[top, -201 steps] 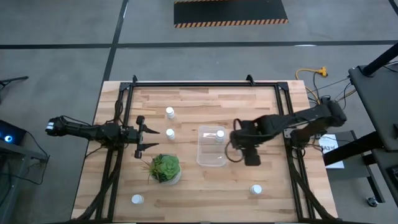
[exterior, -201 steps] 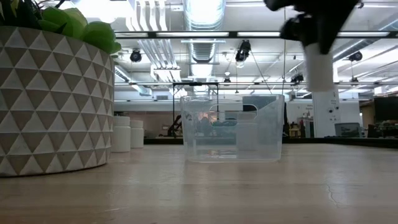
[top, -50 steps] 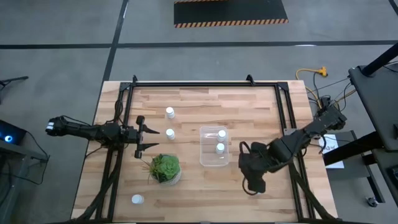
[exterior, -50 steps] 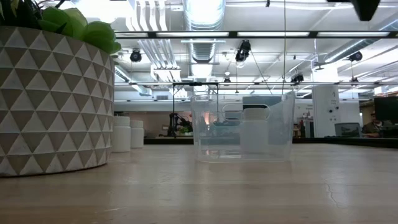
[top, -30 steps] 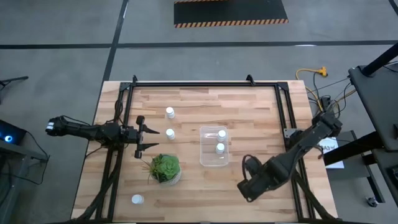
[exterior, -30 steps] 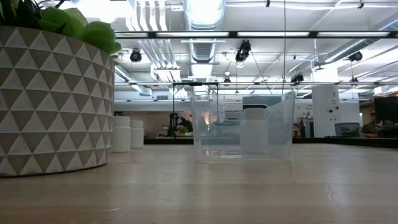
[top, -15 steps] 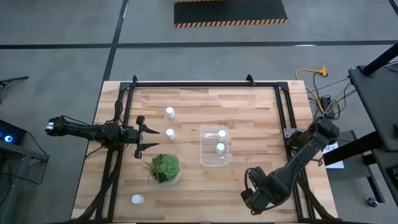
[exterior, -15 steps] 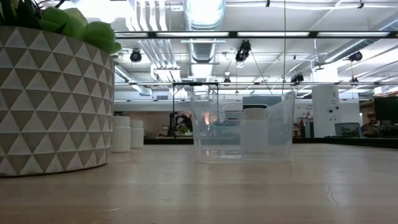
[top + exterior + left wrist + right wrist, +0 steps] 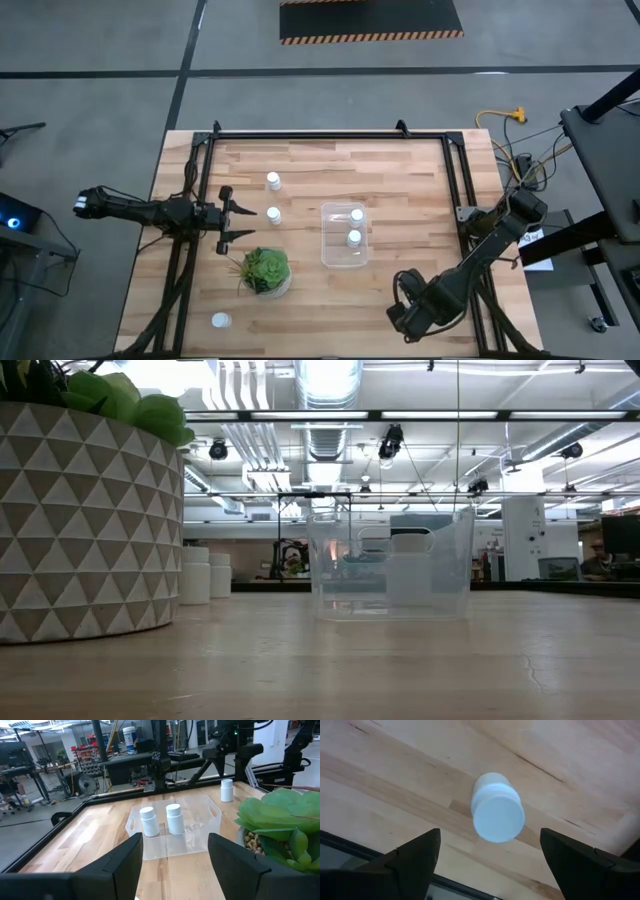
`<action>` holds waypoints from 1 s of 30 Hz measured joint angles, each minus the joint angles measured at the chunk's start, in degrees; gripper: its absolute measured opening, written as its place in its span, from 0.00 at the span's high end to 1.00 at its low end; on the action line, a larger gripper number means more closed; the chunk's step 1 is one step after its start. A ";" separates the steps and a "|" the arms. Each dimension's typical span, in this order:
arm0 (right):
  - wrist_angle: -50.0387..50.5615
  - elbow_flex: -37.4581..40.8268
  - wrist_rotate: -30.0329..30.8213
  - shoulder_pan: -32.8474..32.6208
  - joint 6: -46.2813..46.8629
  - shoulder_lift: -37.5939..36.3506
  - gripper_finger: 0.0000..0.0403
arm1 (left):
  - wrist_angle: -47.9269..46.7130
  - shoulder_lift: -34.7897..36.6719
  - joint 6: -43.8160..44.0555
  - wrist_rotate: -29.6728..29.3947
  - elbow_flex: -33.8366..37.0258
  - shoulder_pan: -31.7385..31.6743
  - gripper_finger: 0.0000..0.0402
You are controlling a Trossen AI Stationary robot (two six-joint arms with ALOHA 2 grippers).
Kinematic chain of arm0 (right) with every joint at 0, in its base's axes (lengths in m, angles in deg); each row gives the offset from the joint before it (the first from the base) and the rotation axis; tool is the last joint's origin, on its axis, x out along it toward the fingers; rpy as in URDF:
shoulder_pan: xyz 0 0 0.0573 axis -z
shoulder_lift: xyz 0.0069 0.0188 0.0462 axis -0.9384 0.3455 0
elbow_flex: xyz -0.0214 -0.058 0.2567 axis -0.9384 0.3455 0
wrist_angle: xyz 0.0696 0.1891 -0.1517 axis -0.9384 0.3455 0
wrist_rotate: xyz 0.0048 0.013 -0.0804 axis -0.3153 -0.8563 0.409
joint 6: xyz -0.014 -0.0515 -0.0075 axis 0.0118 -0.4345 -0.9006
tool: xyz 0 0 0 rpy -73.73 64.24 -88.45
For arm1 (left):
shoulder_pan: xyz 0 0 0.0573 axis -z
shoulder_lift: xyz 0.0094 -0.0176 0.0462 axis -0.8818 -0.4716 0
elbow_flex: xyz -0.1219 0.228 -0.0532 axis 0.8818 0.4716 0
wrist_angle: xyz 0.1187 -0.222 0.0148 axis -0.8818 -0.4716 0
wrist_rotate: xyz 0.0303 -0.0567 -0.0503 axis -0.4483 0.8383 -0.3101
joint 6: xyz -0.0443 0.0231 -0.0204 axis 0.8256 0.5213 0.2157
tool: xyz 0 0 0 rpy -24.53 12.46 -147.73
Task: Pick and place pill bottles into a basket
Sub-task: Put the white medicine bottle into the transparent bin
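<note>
Right gripper (image 9: pixel 408 316) spread wide above upright pill bottle (image 9: pixel 497 813); label seemingly unreadable. Left gripper (image 9: pixel 236 222) open, empty.

Basket (image 9: pixel 344 238) mid-table with two pill bottles (image 9: pixel 355 226) inside, plant pot (image 9: pixel 265 271) to its left, two bottles (image 9: pixel 273 197) behind the pot, one (image 9: pixel 221 321) at the near-left corner – right gripper (image 9: pixel 410 317) above a bottle (image 9: pixel 496 810) near-right – left gripper (image 9: pixel 240 221) at the left edge
</note>
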 joint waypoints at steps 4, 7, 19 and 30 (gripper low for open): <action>-0.11 0.43 0.17 0.00 -1.10 -0.23 0.18 | 0.00 0.00 0.01 0.00 0.00 0.00 0.48; -0.17 1.52 0.17 0.00 -1.51 -0.34 0.18 | 0.00 0.02 0.01 -0.02 0.00 -0.01 0.48; -5.50 5.71 0.15 0.04 -2.17 -0.43 0.18 | 0.00 0.00 0.00 -0.02 0.00 0.01 0.48; -6.64 7.14 0.15 0.10 -3.36 -0.43 0.35 | 0.00 0.00 0.01 -0.02 0.00 0.00 0.48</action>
